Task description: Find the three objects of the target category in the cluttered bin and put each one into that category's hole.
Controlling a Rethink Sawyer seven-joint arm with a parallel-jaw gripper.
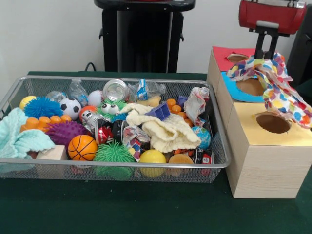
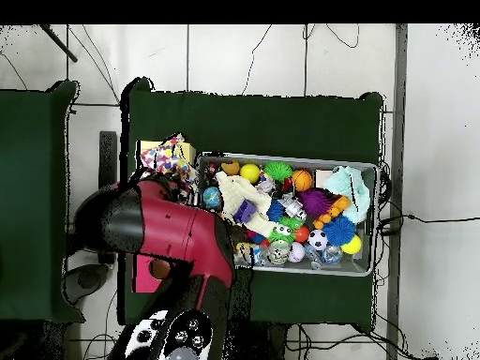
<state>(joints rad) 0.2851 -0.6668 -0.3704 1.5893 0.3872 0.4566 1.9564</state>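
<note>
The gripper [image 1: 265, 52] grips the spotted cloth [image 1: 278, 87] above the boxes. Risk: the hanging cloth drapes beside the yellow-topped box's hole [image 1: 273, 122], catching its rim.

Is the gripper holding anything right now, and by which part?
Yes: the gripper holds a spotted white fabric piece by its upper edge; the rest drapes over the boxes toward the yellow-topped box's hole.

Spotted cloth [image 1: 278, 85] overhanging yellow-box hole [image 1: 273, 122]
</note>
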